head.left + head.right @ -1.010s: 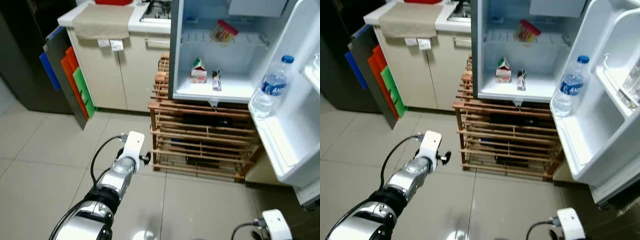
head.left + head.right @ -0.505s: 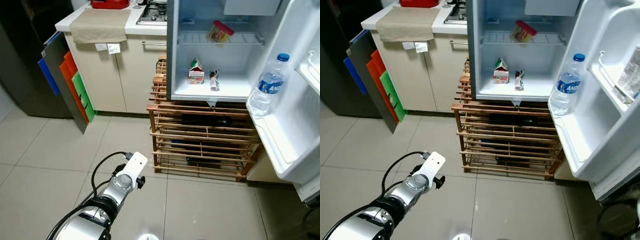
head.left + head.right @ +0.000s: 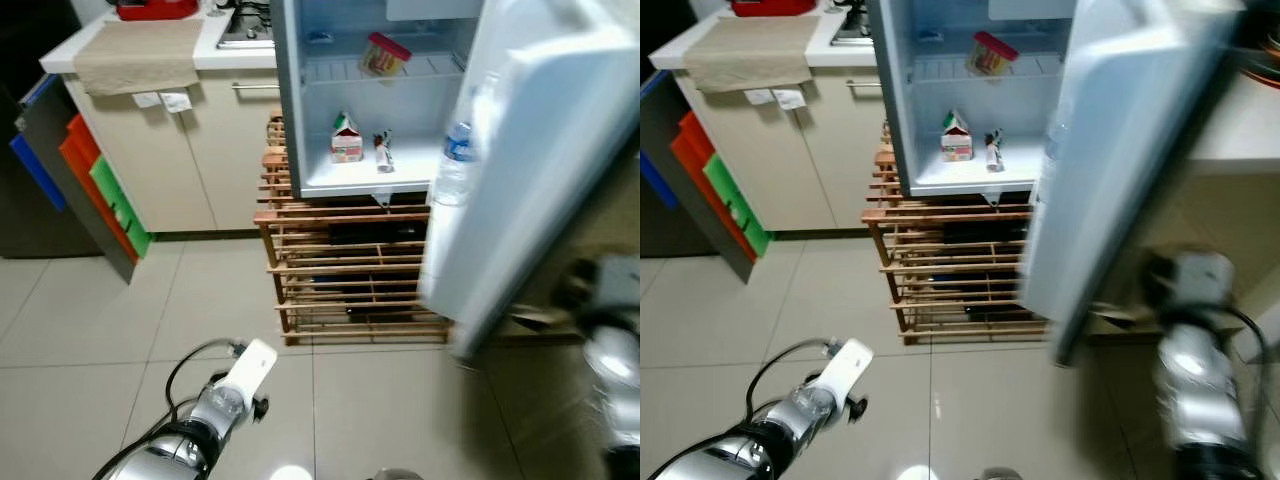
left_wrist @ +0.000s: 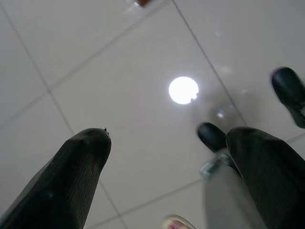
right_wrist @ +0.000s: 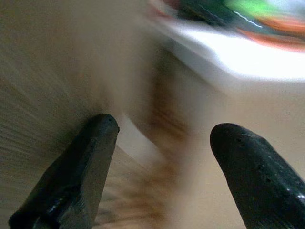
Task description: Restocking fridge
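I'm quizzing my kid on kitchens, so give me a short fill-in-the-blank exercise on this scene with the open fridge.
1. The fridge stands on a rack made of ____.
2. The small carton sits on the fridge's ____ shelf.
3. A ____ cloth hangs over the counter's edge.
4. The left hand points down at the ____.

Missing words: wood; bottom; beige; floor

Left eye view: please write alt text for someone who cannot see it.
A small white fridge stands open on a slatted wooden rack, its blurred white door swung partway across the view. A small milk carton sits on the lower shelf, a red-lidded tub on the upper. The left pincer hangs low over the pale tiled floor.
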Controlling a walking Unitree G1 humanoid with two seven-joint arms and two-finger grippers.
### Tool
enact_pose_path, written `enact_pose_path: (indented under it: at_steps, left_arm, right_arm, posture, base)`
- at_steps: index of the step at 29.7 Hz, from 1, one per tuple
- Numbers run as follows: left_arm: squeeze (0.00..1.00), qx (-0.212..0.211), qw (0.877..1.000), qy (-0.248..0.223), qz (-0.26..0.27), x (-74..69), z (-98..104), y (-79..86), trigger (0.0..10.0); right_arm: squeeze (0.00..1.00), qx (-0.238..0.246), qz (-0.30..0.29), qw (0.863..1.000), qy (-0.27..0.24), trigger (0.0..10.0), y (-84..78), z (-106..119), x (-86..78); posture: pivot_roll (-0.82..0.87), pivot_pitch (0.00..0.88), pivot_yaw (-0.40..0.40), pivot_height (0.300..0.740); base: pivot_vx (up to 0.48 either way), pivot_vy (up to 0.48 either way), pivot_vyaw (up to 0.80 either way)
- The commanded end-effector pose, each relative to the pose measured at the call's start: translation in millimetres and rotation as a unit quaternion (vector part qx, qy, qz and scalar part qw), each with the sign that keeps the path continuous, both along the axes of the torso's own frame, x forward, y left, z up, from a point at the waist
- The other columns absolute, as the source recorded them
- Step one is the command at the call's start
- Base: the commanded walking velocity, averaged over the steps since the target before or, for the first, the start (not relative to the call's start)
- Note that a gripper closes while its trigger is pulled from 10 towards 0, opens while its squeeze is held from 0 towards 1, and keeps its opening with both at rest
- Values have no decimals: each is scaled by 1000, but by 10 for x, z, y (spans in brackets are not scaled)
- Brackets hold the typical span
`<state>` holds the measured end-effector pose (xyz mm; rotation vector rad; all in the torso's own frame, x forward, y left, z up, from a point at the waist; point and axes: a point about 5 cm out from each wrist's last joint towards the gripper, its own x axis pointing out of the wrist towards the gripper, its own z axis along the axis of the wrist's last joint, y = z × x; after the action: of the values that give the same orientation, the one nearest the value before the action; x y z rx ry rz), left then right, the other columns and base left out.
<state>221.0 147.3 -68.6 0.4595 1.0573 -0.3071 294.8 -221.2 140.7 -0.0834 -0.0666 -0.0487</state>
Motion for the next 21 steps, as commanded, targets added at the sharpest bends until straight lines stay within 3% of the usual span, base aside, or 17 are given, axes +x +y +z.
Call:
enact_pose_path:
  at_steps: [1, 2, 3, 5, 6, 7, 8, 9, 10, 12, 13, 14, 17, 21]
  left_arm:
    - [0, 5, 1000, -4, 5, 2, 1, 10, 10000]
    - [0, 5, 1000, -4, 4, 0, -1, -8, 10000]
    - [0, 4, 1000, -10, -3, 16, 7, -43, 10000]
    - [0, -7, 999, -34, -7, 88, 52, -138, 10000]
    - [0, -30, 997, -65, 0, 181, 117, -233, 10000]
    - [0, -30, 997, -65, 0, 181, 117, -233, 10000]
    - [0, -65, 991, -121, 5, 357, 251, -196, 10000]
    - [0, -65, 991, -121, 5, 357, 251, -196, 10000]
    - [0, -112, 976, -187, 11, 569, 450, -221, 10000]
    - [0, -183, 945, -271, 26, 834, 774, -316, 10000]
    - [0, -183, 945, -271, 26, 834, 774, -316, 10000]
    - [0, -235, 909, -341, 30, 1005, 1085, -398, 10000]
    - [0, -291, 865, -408, 33, 1122, 1459, -479, 10000]
    - [0, -365, 801, -474, 23, 1160, 1920, -587, 10000]
  right_arm:
    - [0, 14, 105, 994, -33, 10000, 376, 211, 1]
    - [0, 15, 139, 989, -44, 10000, 503, 272, -17]
    - [0, 7, 140, 989, -39, 10000, 510, 274, -18]
    - [0, -2, 116, 993, -26, 10000, 399, 218, 1]
    - [0, -22, 76, 997, -3, 10000, 246, 129, 18]
    - [0, -22, 76, 997, -3, 10000, 246, 129, 18]
    - [0, -18, 35, 999, 4, 10000, 110, 98, 13]
    - [0, -18, 35, 999, 4, 10000, 110, 98, 13]
    - [0, -16, 9, 1000, 3, 10000, 40, 93, -8]
    - [0, -12, -19, 1000, -7, 10000, 11, 96, -38]
    - [0, -12, -19, 1000, -7, 10000, 11, 96, -38]
    - [0, -10, -32, 999, -15, 10000, 24, 106, -67]
    - [0, -17, -31, 999, -24, 10000, 80, 108, -95]
    - [0, -9, -27, 999, -41, 10000, 157, 104, -118]
  posture:
    - [-223, 0, 38, 740]
    - [-223, 0, 38, 740]
    - [-212, 0, 30, 740]
    - [-209, 0, 27, 740]
    - [-206, 0, 26, 740]
    - [-206, 0, 26, 740]
    - [-195, 0, 22, 740]
    - [-195, 0, 22, 740]
    - [-192, 0, 21, 740]
    - [-192, 0, 21, 740]
    - [-192, 0, 21, 740]
    - [-182, 0, 20, 740]
    - [-182, 0, 20, 740]
    - [-171, 0, 21, 740]
  base:
    - [0, 0, 0]
    - [0, 0, 0]
    - [0, 0, 0]
    - [0, 0, 0]
    - [0, 0, 0]
    - [0, 0, 0]
    - [0, 0, 0]
    - [0, 0, 0]
    - [0, 0, 0]
    - [0, 0, 0]
    - [0, 0, 0]
    - [0, 0, 0]
    - [0, 0, 0]
    - [0, 0, 0]
